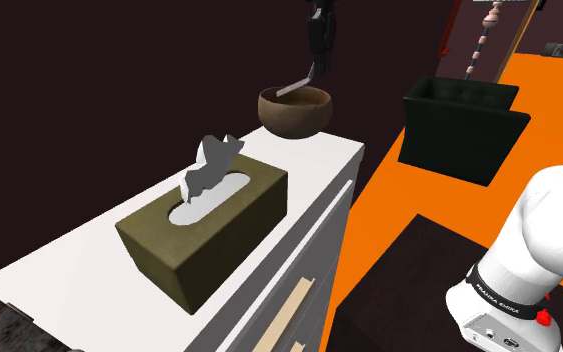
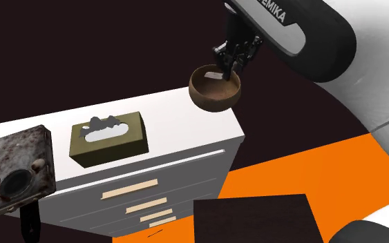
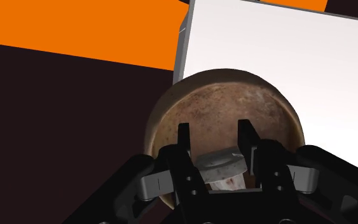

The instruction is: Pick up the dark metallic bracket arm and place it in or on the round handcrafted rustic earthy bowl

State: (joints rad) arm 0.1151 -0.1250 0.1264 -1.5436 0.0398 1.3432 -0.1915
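While clasped in the tool [image 3: 215, 130], bracket [image 3: 219, 167] overhangs bowl [image 3: 234, 95].

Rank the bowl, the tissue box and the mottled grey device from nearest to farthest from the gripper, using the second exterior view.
1. Brown bowl, just beneath the gripper, which clasps the bracket arm.
2. Olive tissue box, midway along the white dresser.
3. Mottled grey device, at the dresser's far end.

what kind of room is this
Likely a living room or bedroom in a house: a white chest of drawers carrying a tissue box and a brown bowl, with a black armchair on an orange floor beyond.
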